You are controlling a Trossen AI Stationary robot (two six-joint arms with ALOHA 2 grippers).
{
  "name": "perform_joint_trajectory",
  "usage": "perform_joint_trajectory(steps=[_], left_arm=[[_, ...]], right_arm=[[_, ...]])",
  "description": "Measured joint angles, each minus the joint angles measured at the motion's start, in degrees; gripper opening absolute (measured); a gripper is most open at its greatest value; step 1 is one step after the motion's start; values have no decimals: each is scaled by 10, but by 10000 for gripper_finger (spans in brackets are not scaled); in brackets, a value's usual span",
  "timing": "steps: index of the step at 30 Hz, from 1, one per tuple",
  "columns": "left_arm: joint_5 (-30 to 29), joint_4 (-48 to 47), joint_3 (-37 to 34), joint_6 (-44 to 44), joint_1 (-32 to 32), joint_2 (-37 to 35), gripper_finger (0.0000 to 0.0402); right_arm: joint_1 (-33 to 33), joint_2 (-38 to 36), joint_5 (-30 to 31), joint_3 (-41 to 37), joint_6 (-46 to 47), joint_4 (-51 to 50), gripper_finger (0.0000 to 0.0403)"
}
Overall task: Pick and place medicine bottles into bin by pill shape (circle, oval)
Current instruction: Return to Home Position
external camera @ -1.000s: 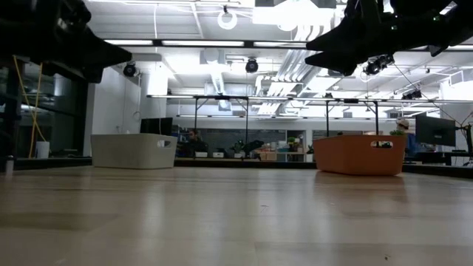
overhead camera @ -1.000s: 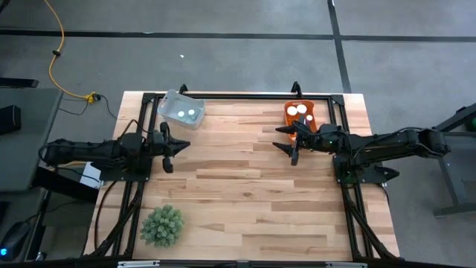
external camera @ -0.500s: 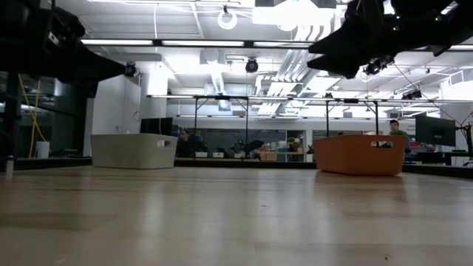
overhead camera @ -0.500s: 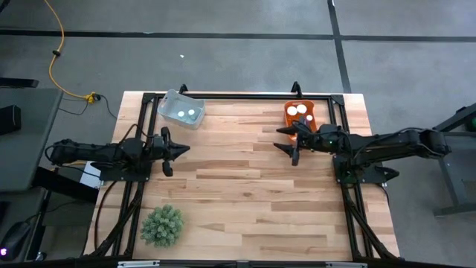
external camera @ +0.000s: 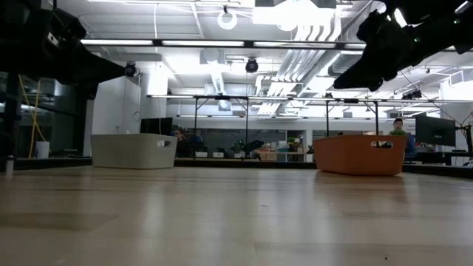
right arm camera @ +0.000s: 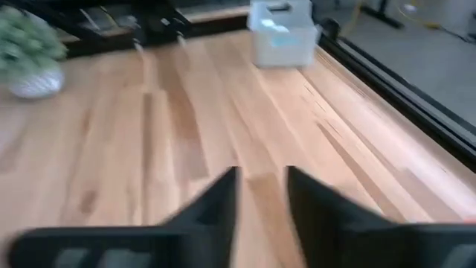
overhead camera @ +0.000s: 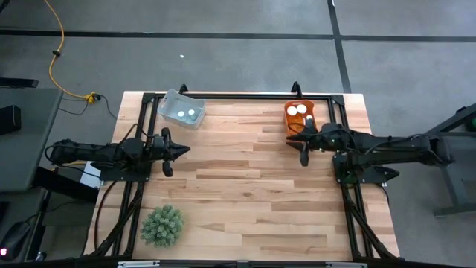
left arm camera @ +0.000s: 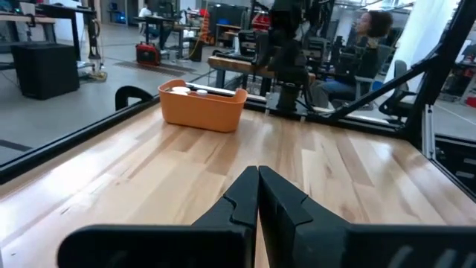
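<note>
Nearest us, at the left of the tabletop [overhead camera: 245, 193], sits the green plant ball [overhead camera: 162, 225]. Midway back, the left claw [left arm camera: 258, 170] hovers pinched together, while the right claw [right arm camera: 261, 171], narrowly parted and empty, hangs just near of the orange bin [overhead camera: 310, 119]. Farthest, medicine bottles [overhead camera: 297, 110] lie inside that bin, with others in the pale bin [overhead camera: 169, 99] far left.

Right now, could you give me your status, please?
Left gripper shut, right gripper open, both empty. Medicine bottles in orange bin and grey bin. Nothing in the way.
</note>
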Motion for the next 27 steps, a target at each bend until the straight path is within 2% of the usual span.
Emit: perform_joint_trajectory(steps=[2, 3, 8, 11, 13, 18, 21, 27], left_arm=[[0, 0, 0, 0, 0, 0, 1], [0, 0, 0, 0, 0, 0, 1], [0, 0, 0, 0, 0, 0, 1], [0, 0, 0, 0, 0, 0, 0], [0, 0, 0, 0, 0, 0, 0], [0, 0, 0, 0, 0, 0, 0], [0, 0, 0, 0, 0, 0, 1], [0, 0, 0, 0, 0, 0, 1]], right_arm=[[-14, -17, -3, 0, -1, -21, 28], [-21, -26, -12, 0, 0, -25, 15], [-40, -67, -83, 0, 0, -23, 21], [-35, -81, -86, 0, 4, -21, 4], [-27, -89, -85, -8, 6, -7, 7], [-6, -130, -85, -114, 37, 137, 2], [-7, -173, -82, -154, 59, 144, 1], [-7, -258, -82, -184, 66, 126, 0]])
